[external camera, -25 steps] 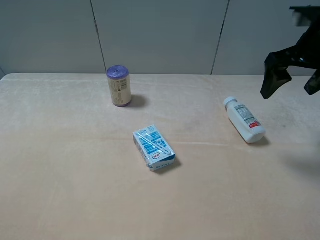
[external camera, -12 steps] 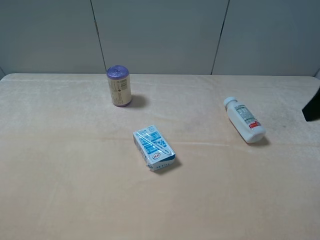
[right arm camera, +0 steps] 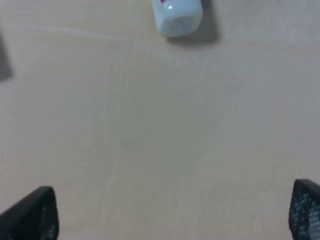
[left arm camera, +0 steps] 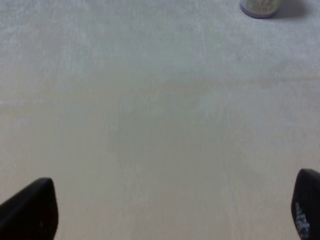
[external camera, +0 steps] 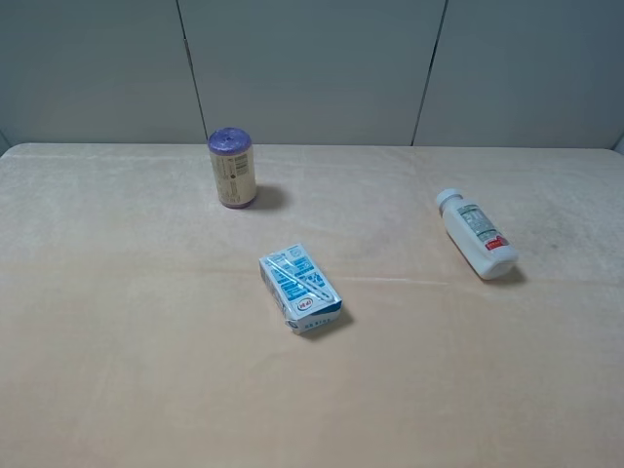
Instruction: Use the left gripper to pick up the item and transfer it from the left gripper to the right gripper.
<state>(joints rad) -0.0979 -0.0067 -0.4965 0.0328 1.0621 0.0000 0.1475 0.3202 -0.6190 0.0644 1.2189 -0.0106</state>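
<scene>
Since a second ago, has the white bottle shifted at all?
No. The white bottle lies on its side in the same spot, equally far right of the carton, cap toward the back wall.

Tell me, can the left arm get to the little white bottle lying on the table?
Probably yes, though it's a long reach. The bottle lies alone on the table's right side, nothing touching it. The carton and can sit well clear. The left gripper has its jaws wide open.

left gripper (left arm camera: pixel 170 210) jaws wide apart | bare table (left arm camera: pixel 150 125) between | purple-topped can (left arm camera: pixel 260 7) far edge
</scene>
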